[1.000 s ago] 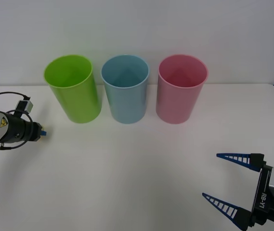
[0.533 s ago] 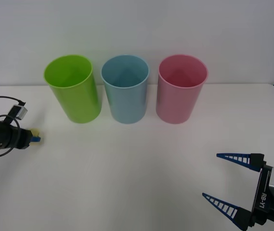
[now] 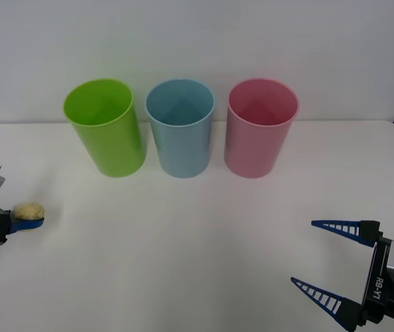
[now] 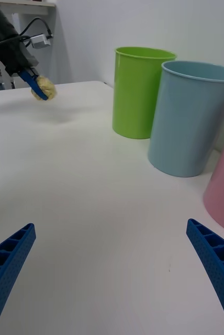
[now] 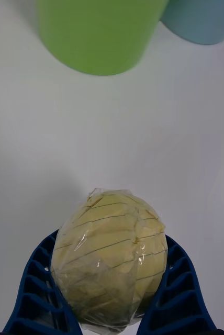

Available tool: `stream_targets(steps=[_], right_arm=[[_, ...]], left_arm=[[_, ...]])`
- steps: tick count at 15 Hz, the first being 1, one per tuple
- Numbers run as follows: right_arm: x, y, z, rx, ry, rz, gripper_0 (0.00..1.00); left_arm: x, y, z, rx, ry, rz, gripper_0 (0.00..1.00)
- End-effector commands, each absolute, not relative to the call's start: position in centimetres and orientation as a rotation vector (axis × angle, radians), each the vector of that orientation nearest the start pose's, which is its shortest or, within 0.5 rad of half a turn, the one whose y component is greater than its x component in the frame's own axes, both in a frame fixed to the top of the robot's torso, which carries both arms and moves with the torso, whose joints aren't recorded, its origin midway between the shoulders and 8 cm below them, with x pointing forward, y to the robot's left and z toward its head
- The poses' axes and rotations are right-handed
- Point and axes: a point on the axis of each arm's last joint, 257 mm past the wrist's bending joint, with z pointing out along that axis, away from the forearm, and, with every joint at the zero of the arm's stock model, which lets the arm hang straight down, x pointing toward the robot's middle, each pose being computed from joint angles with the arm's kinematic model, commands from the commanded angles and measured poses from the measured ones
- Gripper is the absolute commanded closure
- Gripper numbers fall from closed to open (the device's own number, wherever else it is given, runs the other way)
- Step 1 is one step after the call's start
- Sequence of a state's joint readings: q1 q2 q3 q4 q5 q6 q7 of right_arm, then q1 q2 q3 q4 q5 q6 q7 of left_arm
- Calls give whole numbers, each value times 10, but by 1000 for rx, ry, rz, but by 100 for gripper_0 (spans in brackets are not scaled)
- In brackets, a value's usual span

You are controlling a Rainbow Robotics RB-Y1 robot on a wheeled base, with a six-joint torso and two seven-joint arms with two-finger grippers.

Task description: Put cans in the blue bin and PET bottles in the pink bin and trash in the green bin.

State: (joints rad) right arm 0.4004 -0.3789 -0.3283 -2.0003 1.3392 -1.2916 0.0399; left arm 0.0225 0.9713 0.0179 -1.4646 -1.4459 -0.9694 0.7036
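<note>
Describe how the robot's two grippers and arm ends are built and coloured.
The left gripper has blue ribbed fingers on a black wrist, with a thin black cable and a small grey box beside it. The right gripper has two long, pointed blue fingers with open lattice ribs, on a black and silver body lettered RB-Y1 in white.

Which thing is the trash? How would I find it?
Start at the three tall bins along the back of the white table, then look to the table's left edge. There the left pincer grips the trash: a small, wrinkly, yellow-beige ball, unlike the smooth bins.
</note>
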Motion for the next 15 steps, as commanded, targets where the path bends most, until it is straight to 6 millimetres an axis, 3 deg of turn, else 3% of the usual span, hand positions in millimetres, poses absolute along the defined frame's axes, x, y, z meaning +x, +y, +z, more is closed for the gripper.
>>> stream_targets(steps=[1,3,8,11,15], right_arm=[[301,-194,-204,-1063,1460,533,0],[301,-194,-204,-1063,1460,533,0],[301,-194,-204,-1063,1460,533,0],[301,-194,-204,-1063,1460,533,0],[301,-194,-204,-1063,1460,533,0]], left_arm=[[410,346,-251,621,2122,-586,100],[408,329,-225,611,2008,-631,100],[427,318,-184,515,1856,-601,100],[443,316,-148,422,1766,-589,100],[459,311,-83,304,1660,-591,100]])
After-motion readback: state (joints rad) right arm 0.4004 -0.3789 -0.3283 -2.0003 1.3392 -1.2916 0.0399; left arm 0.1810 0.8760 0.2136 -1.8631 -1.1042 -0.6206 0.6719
